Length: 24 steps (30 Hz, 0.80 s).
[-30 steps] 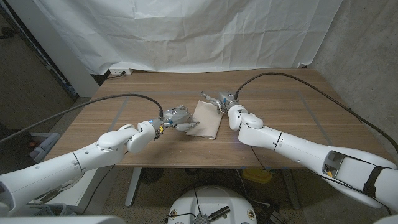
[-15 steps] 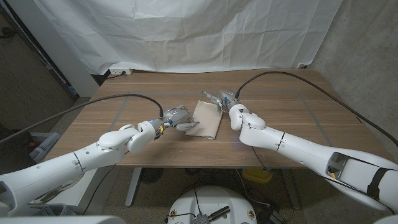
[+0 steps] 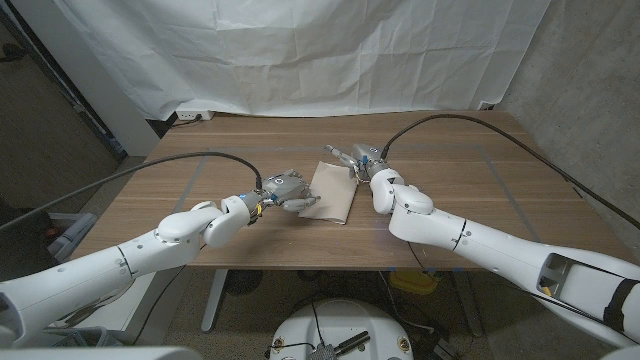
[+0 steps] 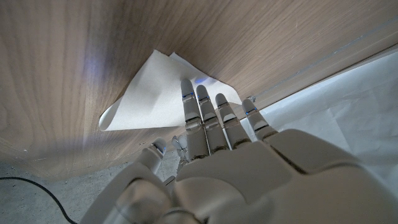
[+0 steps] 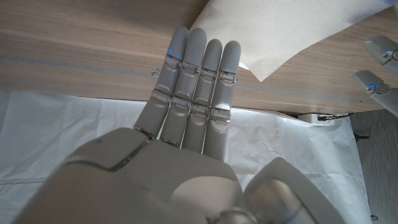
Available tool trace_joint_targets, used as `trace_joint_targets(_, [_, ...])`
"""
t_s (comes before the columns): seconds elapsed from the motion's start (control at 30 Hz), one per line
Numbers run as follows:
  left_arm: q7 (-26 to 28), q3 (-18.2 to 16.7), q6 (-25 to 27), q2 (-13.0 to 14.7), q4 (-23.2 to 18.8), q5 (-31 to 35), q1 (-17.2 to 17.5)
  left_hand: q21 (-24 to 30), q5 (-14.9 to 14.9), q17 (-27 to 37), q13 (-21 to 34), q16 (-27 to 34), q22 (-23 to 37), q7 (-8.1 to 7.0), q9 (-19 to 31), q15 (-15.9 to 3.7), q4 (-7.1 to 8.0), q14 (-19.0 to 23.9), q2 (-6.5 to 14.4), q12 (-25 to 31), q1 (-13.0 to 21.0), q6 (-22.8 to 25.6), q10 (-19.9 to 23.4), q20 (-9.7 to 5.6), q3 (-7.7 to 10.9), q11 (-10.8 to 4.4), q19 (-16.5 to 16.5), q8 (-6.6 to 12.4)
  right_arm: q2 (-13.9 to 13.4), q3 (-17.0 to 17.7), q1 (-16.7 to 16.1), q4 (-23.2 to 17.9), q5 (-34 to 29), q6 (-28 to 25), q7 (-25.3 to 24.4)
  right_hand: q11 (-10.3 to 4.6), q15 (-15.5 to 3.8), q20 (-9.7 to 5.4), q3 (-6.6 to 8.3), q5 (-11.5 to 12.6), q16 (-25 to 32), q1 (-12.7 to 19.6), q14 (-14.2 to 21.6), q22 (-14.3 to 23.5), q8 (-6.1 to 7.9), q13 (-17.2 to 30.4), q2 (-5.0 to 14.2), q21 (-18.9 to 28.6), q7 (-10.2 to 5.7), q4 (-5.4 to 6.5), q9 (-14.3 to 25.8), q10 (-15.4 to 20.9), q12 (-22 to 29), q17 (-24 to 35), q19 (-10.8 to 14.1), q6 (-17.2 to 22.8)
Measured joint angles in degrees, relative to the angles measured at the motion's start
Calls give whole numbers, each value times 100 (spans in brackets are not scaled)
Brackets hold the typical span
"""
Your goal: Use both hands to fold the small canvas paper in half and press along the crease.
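Item: small canvas paper [image 3: 331,191], tan sheet lying mid-surface between the two hands; it appears already doubled over, with a rounded fold showing at one corner in the left wrist view.
Surface: wooden table [image 3: 470,190].
Left hand [image 3: 283,189]: at the paper's left edge, fingers [image 4: 200,111] straight and close together, tips resting on the sheet.
Right hand [image 3: 362,162]: at the paper's far right corner, fingers [image 5: 198,62] extended side by side; contact with the sheet cannot be told.
Step in hand: judged as pressing the crease.
Next move: calls for firm fingertip strokes along the fold while the other hand steadies the sheet.
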Motion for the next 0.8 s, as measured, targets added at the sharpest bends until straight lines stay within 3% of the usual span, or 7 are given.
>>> trace_joint_targets(0.33, [1, -3, 4, 1, -2, 4, -3, 0, 0, 0, 0, 0, 0, 0, 0, 0, 0, 0, 0, -45, 0, 0, 0, 0, 0, 0, 0, 0, -22, 36, -121, -29, 167, -26, 4, -20, 1, 0, 0, -2, 0, 0, 1, 0, -44, -16, 0, 0, 0, 0, 0, -2, -19, 10, -1, -1])
trace_joint_targets(0.8, [-25, -7, 2, -34, 58, -4, -52, 0, 0, 0, -26, 0, 0, 0, 0, 0, 0, 0, 0, -45, 0, 0, 0, 0, 0, 0, 0, -1, 129, -20, -57, 447, 372, 128, 68, -15, 25, 20, 0, 16, -24, 0, -3, 47, -90, -18, 0, 38, -1, 0, 1, -49, -49, 9, 21, -1])
